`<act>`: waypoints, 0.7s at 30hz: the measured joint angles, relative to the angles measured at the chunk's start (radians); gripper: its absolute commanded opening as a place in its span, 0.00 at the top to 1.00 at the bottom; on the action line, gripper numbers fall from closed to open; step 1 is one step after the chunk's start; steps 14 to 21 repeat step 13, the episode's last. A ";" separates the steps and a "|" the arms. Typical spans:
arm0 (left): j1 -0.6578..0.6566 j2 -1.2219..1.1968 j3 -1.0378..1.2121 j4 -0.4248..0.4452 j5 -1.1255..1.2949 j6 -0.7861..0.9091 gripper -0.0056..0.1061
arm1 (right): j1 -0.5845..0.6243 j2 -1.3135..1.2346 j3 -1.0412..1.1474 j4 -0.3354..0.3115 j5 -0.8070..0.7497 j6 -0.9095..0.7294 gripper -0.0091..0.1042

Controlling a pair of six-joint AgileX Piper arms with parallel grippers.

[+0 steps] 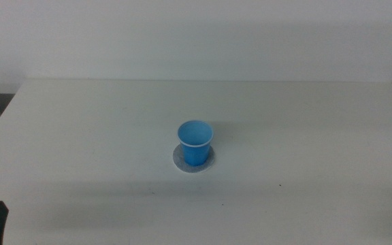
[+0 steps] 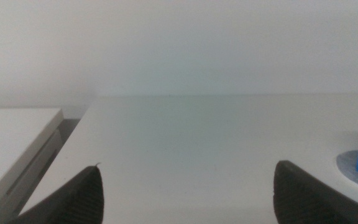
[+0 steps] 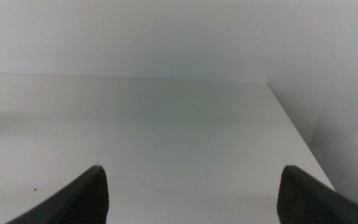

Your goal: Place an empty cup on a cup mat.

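The wide white flat table (image 1: 305, 136) is filling the middle view, and near its centre the flat round speckled grey cup mat with a whitish edge (image 1: 180, 160) is lying under the small bright blue tapered plastic cup with a thin pale rim (image 1: 195, 143). The cup is standing upright and empty on the mat, set about at the mat's centre, so the near edge of the mat is showing in front of it. The placement looks done.

The left hand (image 2: 185, 196) is waiting raised above the near left corner of the table, well apart from the cup; only a dark tip of it is showing at the bottom left edge of the middle view. Its two dark jaws are standing wide apart with bare table between them, gripping nothing. The left wrist view is catching the cup and mat off to one side. The right hand (image 3: 191, 196) is out of the middle view; its jaws are likewise spread and empty, looking along bare table toward the far right edge.

The risk now is small. A light plastic cup like this would probably tip or slide off the mat if an arm were swinging across the centre, and its roughly central seat is leaving similar margin all round.
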 measured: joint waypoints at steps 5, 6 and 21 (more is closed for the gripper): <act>0.004 0.000 0.009 -0.015 -0.027 0.003 0.11 | 0.000 0.000 0.000 0.000 0.000 0.000 0.10; 0.004 0.000 0.010 -0.015 -0.027 0.005 0.11 | 0.000 0.000 0.000 0.000 0.000 0.000 0.10; 0.004 0.000 0.009 -0.017 -0.039 0.007 0.11 | 0.000 0.000 0.000 0.000 0.000 0.000 0.10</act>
